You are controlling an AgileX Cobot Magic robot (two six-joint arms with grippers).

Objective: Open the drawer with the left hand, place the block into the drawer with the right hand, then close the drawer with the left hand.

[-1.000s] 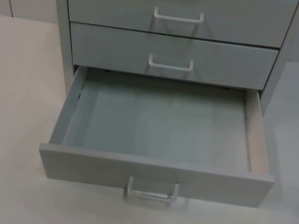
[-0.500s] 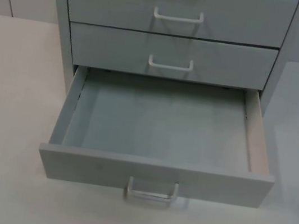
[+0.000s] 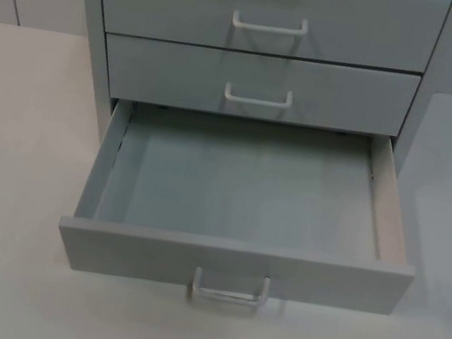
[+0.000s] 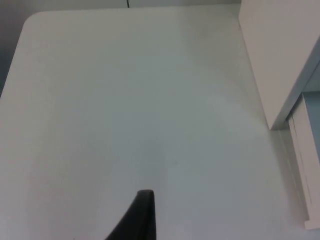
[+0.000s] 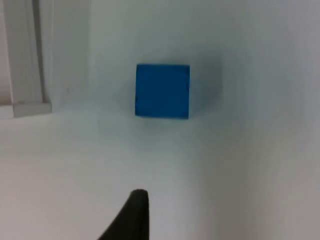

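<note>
The grey cabinet's bottom drawer (image 3: 232, 265) stands pulled out towards me in the top view, with its white handle (image 3: 229, 289) at the front. Nothing lies on the drawer floor (image 3: 241, 181). A blue block (image 5: 162, 91) sits on the white table in the right wrist view, a short way ahead of my right gripper (image 5: 132, 220) and apart from it. The drawer's side wall (image 5: 22, 55) is beside the block. My left gripper (image 4: 142, 220) hangs over bare table, left of the cabinet's side (image 4: 280, 55) and the open drawer's side (image 4: 307, 160).
Two shut drawers (image 3: 261, 85) with white handles sit above the open one. The white table (image 3: 8, 187) runs on both sides of the cabinet and in front of the drawer. A rounded table corner (image 4: 35, 20) lies far ahead of the left gripper.
</note>
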